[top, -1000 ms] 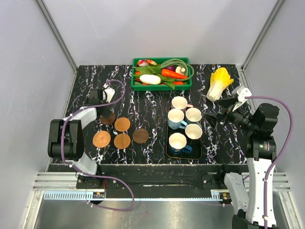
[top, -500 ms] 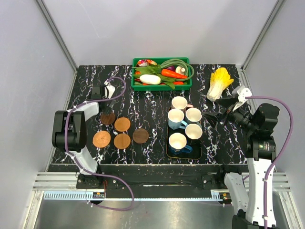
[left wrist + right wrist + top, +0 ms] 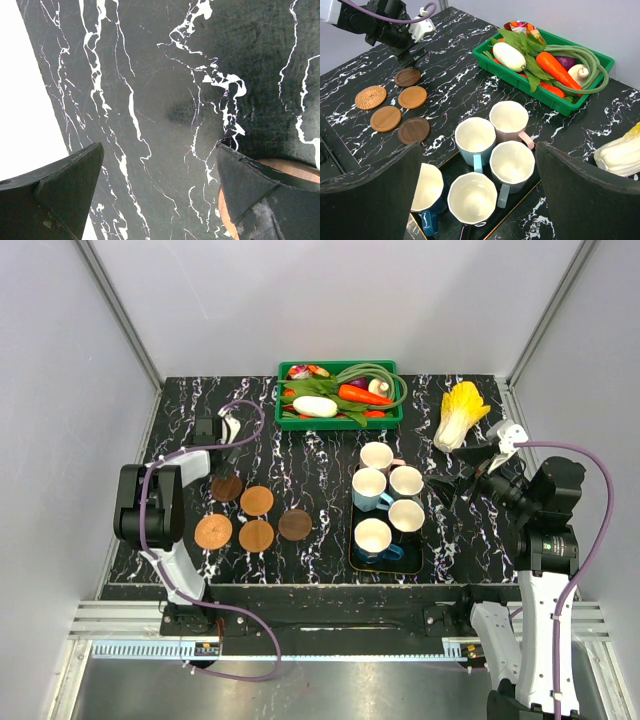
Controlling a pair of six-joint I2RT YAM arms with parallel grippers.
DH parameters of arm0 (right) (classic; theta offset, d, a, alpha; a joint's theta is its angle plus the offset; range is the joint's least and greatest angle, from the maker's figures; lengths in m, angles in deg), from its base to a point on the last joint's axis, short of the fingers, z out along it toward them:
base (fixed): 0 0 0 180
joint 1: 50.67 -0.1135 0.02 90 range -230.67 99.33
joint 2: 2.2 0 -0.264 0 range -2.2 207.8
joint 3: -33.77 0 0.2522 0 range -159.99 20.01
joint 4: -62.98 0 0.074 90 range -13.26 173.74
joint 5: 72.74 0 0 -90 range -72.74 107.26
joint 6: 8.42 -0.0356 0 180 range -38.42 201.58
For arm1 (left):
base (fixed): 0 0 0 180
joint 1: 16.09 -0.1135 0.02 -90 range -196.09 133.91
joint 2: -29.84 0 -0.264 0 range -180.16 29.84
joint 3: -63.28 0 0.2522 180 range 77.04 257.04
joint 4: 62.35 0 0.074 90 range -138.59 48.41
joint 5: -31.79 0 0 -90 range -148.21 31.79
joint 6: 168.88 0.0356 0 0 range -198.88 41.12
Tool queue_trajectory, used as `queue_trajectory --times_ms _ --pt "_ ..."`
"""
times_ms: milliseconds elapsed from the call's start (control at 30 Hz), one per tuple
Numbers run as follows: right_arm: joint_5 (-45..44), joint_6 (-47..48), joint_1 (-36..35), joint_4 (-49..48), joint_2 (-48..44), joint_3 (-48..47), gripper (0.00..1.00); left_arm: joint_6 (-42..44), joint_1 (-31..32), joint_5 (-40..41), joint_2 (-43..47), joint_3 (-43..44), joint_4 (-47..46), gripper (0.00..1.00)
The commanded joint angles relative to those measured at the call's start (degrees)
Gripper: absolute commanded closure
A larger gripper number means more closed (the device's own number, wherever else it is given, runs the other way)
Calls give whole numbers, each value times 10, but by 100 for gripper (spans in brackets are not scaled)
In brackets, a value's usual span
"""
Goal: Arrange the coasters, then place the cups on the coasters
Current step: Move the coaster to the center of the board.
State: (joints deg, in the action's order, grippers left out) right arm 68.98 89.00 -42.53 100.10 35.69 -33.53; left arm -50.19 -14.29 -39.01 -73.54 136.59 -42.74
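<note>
Bright, even, diffuse light from overhead; shadows soft and faint. Mild sheen on glossy black surface (image 3: 320, 455) in top view. Left wrist view: white blowout along left edge, dim shadow patch mid-frame, left fingers (image 3: 55, 195) underexposed. Right wrist view: middle sharp, colours vivid, right fingers (image 3: 370, 200) dark, slightly soft.

You had five coasters (image 3: 256, 535) clustered on the bench (image 3: 320, 465) toward 9 o'clock, four in a loose block and a fifth at their 3 o'clock. Further toward 3 o'clock the tray (image 3: 386, 566) carried all five cups (image 3: 373, 535). The crate (image 3: 340, 424) of vegetables (image 3: 362, 394) sat at 12 o'clock, the cabbage (image 3: 460, 413) at its 3 o'clock.
</note>
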Motion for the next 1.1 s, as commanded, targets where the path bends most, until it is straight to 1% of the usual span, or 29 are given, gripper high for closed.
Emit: queue_trajectory --times_ms 0,133,300,367,467,567,933,1067 --pt "-6 0 -3 -26 3 1 0 -12 2 18 17 15 -27 1" --pt "-7 0 -3 -27 3 1 1 -23 2 8 48 21 -16 1" --pt "-8 -2 -2 -26 -2 1 0 -4 0 -84 119 15 64 1" --pt "-7 -2 -2 -26 -2 1 0 4 0 -117 147 -3 72 1" --pt "-7 -2 -2 -27 -2 1 0 19 0 -141 157 -14 86 1" --pt "-8 -6 -2 -28 -4 1 0 24 0 -139 141 -12 101 1" --pt "-13 -7 -2 -31 -6 2 0 44 2 -132 112 -29 106 1" --pt "-17 -7 -2 -31 -10 2 1 40 6 -109 87 -22 101 1"
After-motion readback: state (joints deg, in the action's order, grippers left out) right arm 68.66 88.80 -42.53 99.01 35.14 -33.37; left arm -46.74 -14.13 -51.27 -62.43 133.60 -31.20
